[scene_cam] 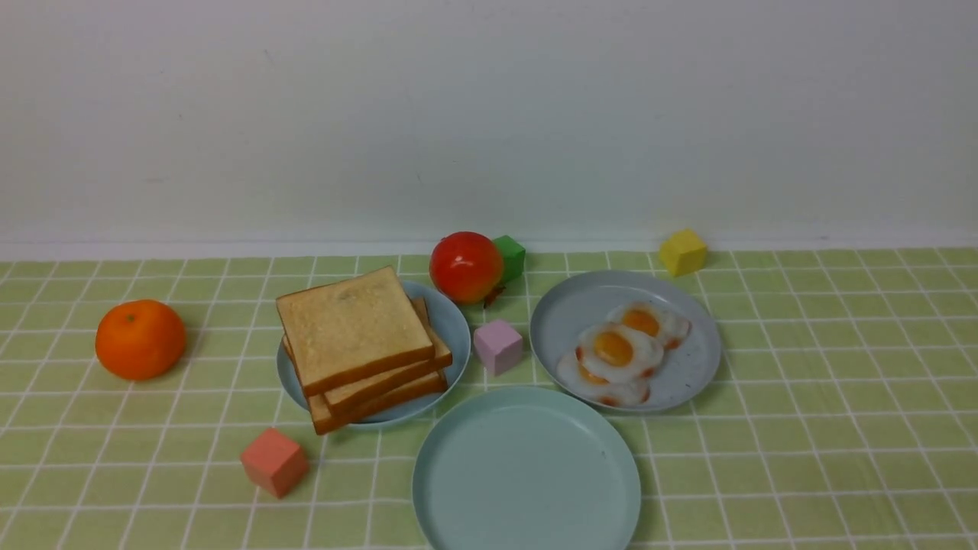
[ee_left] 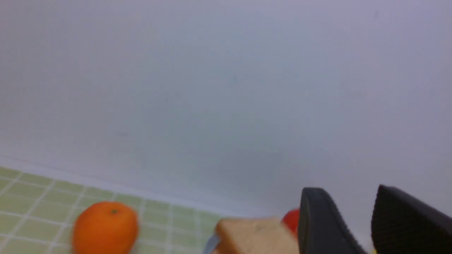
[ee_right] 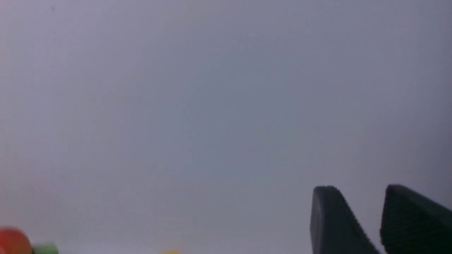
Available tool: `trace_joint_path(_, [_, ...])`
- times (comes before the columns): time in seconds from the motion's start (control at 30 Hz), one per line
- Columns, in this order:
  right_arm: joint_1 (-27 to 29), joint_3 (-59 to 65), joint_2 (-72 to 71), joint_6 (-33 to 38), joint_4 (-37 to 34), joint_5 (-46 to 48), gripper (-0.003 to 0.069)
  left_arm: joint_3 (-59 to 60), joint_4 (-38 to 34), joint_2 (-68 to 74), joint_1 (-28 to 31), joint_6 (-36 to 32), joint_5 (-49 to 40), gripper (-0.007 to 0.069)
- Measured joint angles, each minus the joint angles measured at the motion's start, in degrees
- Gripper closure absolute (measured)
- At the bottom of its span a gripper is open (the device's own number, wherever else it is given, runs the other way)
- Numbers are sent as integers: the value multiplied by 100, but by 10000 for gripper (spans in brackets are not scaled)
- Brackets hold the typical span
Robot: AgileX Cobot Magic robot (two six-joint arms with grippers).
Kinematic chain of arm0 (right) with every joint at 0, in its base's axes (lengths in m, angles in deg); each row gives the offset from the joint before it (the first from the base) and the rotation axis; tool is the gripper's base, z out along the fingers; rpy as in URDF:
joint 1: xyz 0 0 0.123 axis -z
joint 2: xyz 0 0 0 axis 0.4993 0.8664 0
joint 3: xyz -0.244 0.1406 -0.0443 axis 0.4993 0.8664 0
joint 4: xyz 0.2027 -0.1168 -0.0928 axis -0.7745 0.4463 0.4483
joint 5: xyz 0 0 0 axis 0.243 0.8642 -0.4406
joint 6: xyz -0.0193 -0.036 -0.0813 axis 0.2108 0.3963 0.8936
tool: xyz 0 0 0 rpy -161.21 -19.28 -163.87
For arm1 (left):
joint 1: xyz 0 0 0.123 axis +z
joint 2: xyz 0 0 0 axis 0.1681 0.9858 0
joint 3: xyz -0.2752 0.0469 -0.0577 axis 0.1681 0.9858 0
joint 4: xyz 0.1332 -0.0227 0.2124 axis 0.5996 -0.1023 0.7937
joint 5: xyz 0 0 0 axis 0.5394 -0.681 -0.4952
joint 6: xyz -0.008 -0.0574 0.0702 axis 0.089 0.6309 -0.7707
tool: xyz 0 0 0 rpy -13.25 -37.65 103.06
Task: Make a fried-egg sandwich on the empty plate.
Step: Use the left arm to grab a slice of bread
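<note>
The empty plate (scene_cam: 526, 466), pale mint green, lies at the front centre with nothing on it. Behind it to the left, a stack of golden toast slices (scene_cam: 355, 328) rests on a greyer blue plate (scene_cam: 452, 325). Three fried eggs (scene_cam: 615, 347) overlap on another blue plate (scene_cam: 581, 305) at the right. No fried-egg sandwich is in view. Neither arm shows in the front view. My left gripper (ee_left: 349, 190) is open and holds nothing, with the toast (ee_left: 256, 234) low beside it. My right gripper (ee_right: 360, 188) is open too, facing the bare wall.
On the green checked cloth lie an orange (scene_cam: 140, 339) at the far left, a tomato (scene_cam: 465, 266) and a green cube (scene_cam: 510, 257) behind the toast, a lilac cube (scene_cam: 498, 346) between the plates, a coral cube (scene_cam: 274, 461) front left and a yellow cube (scene_cam: 682, 251) back right.
</note>
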Motion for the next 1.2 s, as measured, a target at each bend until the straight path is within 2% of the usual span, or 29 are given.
trace_joint_path(0.03, [0, 0, 0, -60, -26, -131, 418, 0, -128, 0, 0, 162, 205, 386])
trace_joint_path(0.07, [0, -58, 0, -468, -206, -675, 418, -111, -359, 0, 0, 475, 531, 386])
trace_joint_path(0.1, [0, -77, 0, -468, -206, -718, 418, -138, -377, 0, 0, 502, 551, 386])
trace_joint_path(0.13, [0, -298, 0, -869, -394, -927, 418, -441, -468, 0, 0, 599, 646, 386])
trace_joint_path(0.27, [0, -1505, 276, -1442, -626, -740, 418, -1569, -418, 289, 0, 612, 485, 386])
trace_joint_path(0.3, [0, -2299, 627, -1587, -639, -284, 418, -2404, -242, 715, 0, 612, 70, 386])
trace_joint_path(0.33, [0, -2402, 677, -1608, -639, -284, 418, -2499, -218, 827, 0, 612, 7, 386])
trace_joint_path(0.37, [0, -3324, 1138, -1786, -639, 362, 418, -3264, -88, 1324, 0, 612, -652, 386])
trace_joint_path(0.43, [0, -4088, 1651, -1914, -654, 1030, 418, -3954, 0, 1881, 0, 612, -1525, 386])
trace_joint_path(0.53, [0, -5238, 2776, -2018, -659, 2451, 418, -4922, 31, 3086, 0, 612, -3344, 386])
trace_joint_path(0.63, [0, -5716, 3483, -2024, -634, 3393, 418, -5216, 114, 3955, 0, 612, -4144, 386])
trace_joint_path(0.73, [0, -5869, 4203, -2024, -587, 4288, 418, -5303, 138, 5031, 0, 612, -4602, 386])
trace_joint_path(0.77, [0, -5869, 4242, -2024, -587, 4327, 418, -5303, 132, 5031, 0, 612, -4624, 386])
trace_joint_path(0.93, [-60, -5718, 5044, -1981, -860, 5236, 418, -5364, -492, 6617, 0, 411, -5065, 386])
trace_joint_path(1.0, [-195, -5698, 5224, -1810, -997, 5568, 418, -5464, -800, 7100, 0, 135, -5151, 386])
trace_joint_path(1.03, [-416, -5688, 5372, -1550, -1144, 5828, 418, -5637, -1104, 7593, 0, -180, -5245, 386])
trace_joint_path(1.2, [-1198, -5688, 5536, -727, -1456, 6307, 418, -6551, -1930, 8910, 115, -925, -5666, 386])
